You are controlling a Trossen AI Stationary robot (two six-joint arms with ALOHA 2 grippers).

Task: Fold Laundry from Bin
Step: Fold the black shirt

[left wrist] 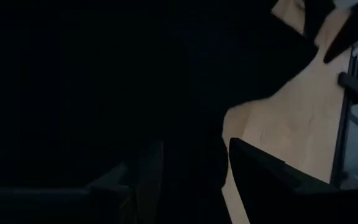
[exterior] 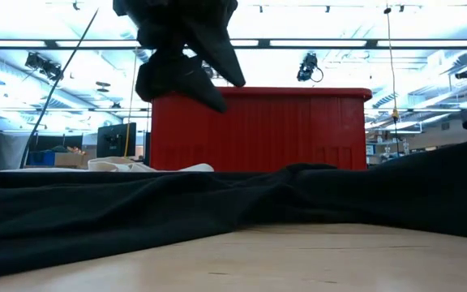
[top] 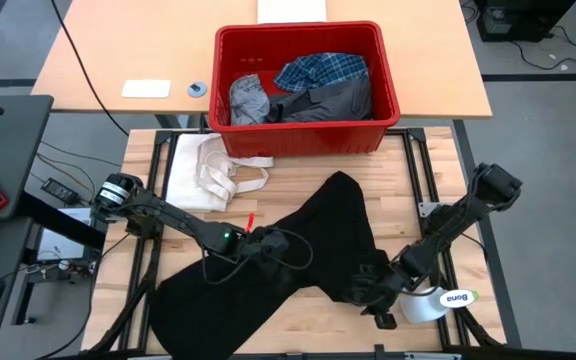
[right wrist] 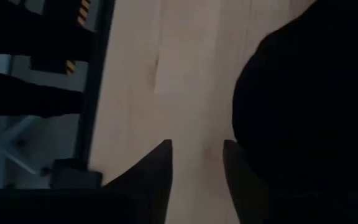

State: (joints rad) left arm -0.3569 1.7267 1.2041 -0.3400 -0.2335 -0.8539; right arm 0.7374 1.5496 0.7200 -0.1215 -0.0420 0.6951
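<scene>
1. step in hand, by my judgement: spreading the large black garment (top: 308, 255) flat on the bench (top: 428, 170) ahead of the first fold; it lies rumpled and slantwise across the near half of the bench
2. left hand (top: 268, 243) is low over the middle of the black garment; in its wrist view the fingers (left wrist: 272, 180) stand apart with black cloth running between them, and i cannot tell whether the cloth is pinched
3. right hand (top: 368, 287) sits at the garment's near right edge; in its wrist view the fingers (right wrist: 160, 168) stand apart over bare wood, the cloth just beside them and nothing between
4. the red bin (top: 388, 95) stands at the far edge, holding the plaid shirt (top: 323, 70), a dark grey garment (top: 333, 100) and a light grey garment (top: 248, 98)
5. next move likely calls for a grip on two edges, drawn apart to flatten the cloth
6. edges: the garment's lower left corner reaches the bench's near edge and could slide off
7. open room: bare wood at far right; a cream-white cloth (top: 208, 172) fills the far left, and a white Bona bottle lies just beside the right hand
</scene>
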